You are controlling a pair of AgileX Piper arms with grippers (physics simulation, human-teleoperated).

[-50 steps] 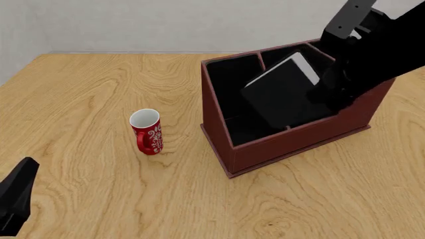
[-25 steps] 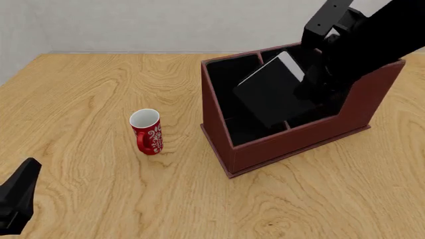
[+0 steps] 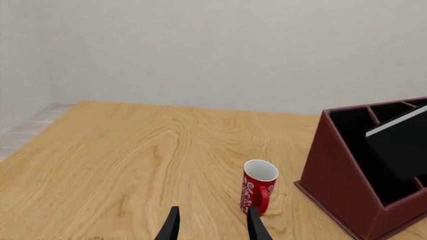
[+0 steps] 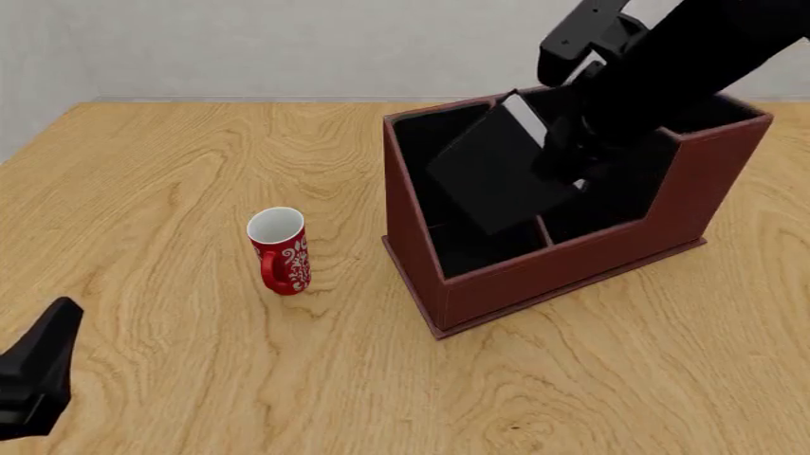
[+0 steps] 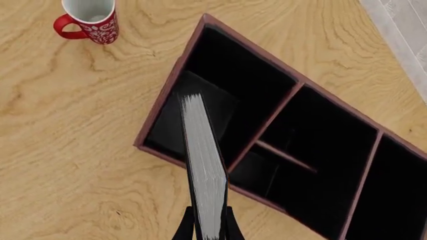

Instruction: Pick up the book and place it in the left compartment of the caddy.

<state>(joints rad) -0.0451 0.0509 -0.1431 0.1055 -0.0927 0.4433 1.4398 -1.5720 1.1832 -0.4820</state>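
Observation:
The black book (image 4: 491, 175) with white page edges (image 5: 203, 165) hangs tilted over the dark red-brown caddy (image 4: 532, 275). My right gripper (image 4: 570, 163) is shut on the book's upper end; in the right wrist view the gripper (image 5: 207, 231) clamps its near end. The book's lower corner points down into the left compartment (image 4: 431, 142), the long black slot (image 5: 233, 80) at the caddy's low end. I cannot tell whether it touches the caddy. My left gripper (image 3: 213, 229) is open and empty, low over the table, facing the mug.
A red mug (image 4: 280, 250) with a white pattern stands upright on the wooden table left of the caddy; it also shows in the left wrist view (image 3: 257, 192) and the right wrist view (image 5: 90, 17). My left arm (image 4: 36, 379) sits at the near left corner.
My right arm has carried the book leftward, from over the middle sections to over the left compartment. The left arm and the mug have barely moved.

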